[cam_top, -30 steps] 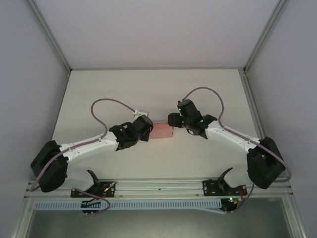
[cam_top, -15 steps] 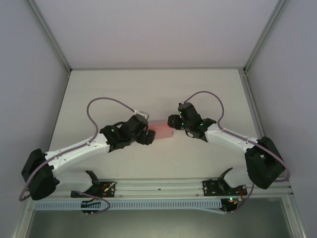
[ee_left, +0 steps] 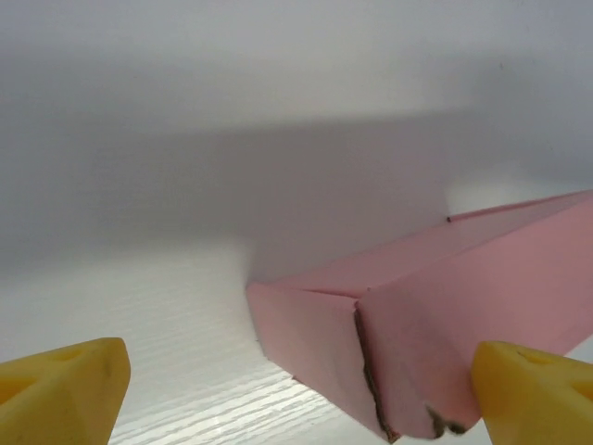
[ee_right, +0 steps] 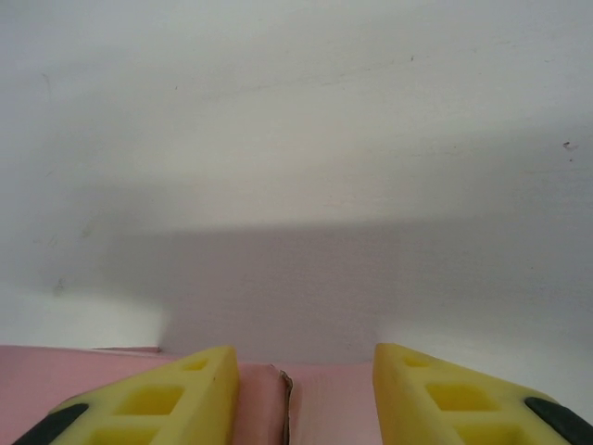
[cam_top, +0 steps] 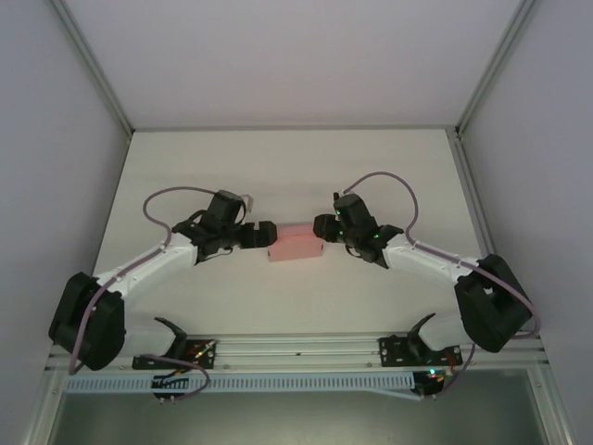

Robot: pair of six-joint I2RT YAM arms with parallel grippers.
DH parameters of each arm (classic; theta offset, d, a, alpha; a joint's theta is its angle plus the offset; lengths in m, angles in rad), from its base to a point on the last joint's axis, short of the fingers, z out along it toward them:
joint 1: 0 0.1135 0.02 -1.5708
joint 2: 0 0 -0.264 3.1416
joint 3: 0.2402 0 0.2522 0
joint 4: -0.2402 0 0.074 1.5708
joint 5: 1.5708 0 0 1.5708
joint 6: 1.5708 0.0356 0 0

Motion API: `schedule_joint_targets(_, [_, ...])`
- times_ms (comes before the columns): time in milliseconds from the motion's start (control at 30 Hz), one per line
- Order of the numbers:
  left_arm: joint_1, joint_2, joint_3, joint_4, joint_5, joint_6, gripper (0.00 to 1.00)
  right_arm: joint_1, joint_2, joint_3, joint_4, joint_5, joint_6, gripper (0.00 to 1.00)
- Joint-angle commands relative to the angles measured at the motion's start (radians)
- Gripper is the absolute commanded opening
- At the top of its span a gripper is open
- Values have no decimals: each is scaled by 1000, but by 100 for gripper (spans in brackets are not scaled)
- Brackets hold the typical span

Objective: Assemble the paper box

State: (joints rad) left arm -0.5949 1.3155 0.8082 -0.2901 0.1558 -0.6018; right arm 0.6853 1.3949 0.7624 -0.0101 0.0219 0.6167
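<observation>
The paper box is a pink folded box lying on the white table between the two arms. My left gripper is at its left end and stands open. In the left wrist view the box's end face, with a seam down it, sits between the wide yellow fingertips, close to the right one and apart from the left one. My right gripper is at the box's right end. There the pink card fills the gap between the right gripper's two yellow fingers.
A metal rail with the arm bases runs along the near edge. Grey walls close in the table on the left, right and back. Bare white tabletop lies behind the box.
The left arm swung out to the left and its gripper went from shut to wide open at the box's left end. The box stayed about where it was. The right fingers drew closer together.
</observation>
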Motion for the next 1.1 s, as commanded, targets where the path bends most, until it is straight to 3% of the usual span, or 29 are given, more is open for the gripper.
schedule_joint_targets(0, [11, 33, -48, 48, 80, -18, 80, 9, 55, -68, -159, -8, -47, 39])
schedule_joint_targets(100, [17, 25, -127, 93, 98, -40, 60, 9, 57, -97, -119, -9, -75, 37])
schedule_joint_targets(267, [34, 10, -265, 217, 152, -91, 37, 10, 76, -183, 17, -70, -156, 32])
schedule_joint_targets(433, [36, 19, -337, 320, 203, -128, 7, 8, 83, -310, 236, -164, -257, 28])
schedule_joint_targets(500, [35, 21, -359, 356, 222, -144, 0, 8, 79, -357, 317, -184, -289, 27])
schedule_joint_targets(767, [35, 5, -415, 407, 247, -151, 0, 29, 99, -553, 703, -123, -374, 20])
schedule_joint_targets(967, [35, -20, -378, 384, 245, -111, 0, 47, 107, -517, 680, -99, -379, 18])
schedule_joint_targets(1033, [35, -19, -322, 333, 235, -84, 0, 41, 54, -483, 620, -93, -347, 27])
schedule_joint_targets(1067, [35, -18, -293, 315, 230, -69, 13, 40, 24, -458, 573, -93, -346, 31])
